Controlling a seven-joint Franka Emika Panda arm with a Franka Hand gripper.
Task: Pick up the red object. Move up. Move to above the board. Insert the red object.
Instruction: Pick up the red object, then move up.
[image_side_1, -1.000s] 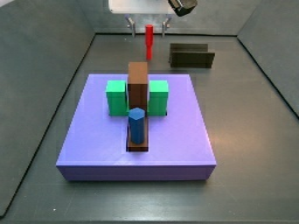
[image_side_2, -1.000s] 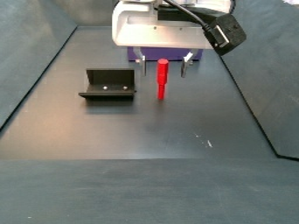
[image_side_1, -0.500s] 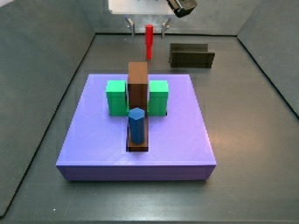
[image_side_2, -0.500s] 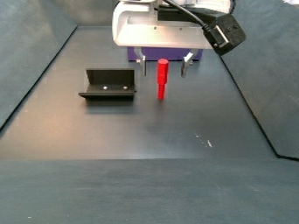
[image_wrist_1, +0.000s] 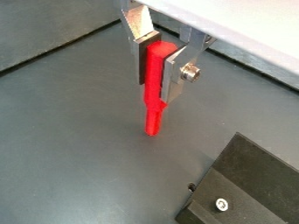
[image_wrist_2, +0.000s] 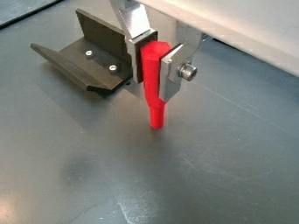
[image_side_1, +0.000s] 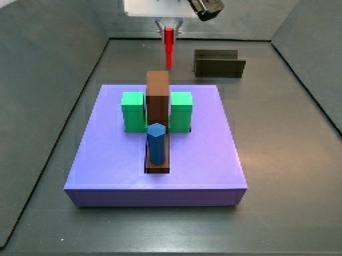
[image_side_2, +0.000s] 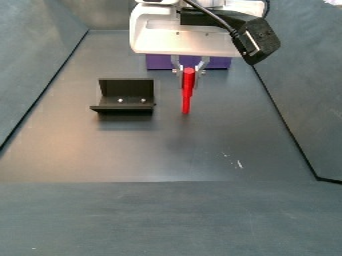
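The red object is a thin red stick standing upright, behind the board's far edge. My gripper is shut on its upper part, with a silver finger pressed on each side. The same grip shows in the wrist view with the stick hanging below the fingers. In both side views the stick reaches down to the floor under the gripper. The board is a large purple slab lying nearer the camera than the stick.
On the board stand a brown block, two green blocks, and a blue hexagonal peg. The dark fixture sits on the floor beside the stick; it also shows in other views.
The fingers, spread wide on either side of the stick before, have closed onto it. The stick has not visibly moved.
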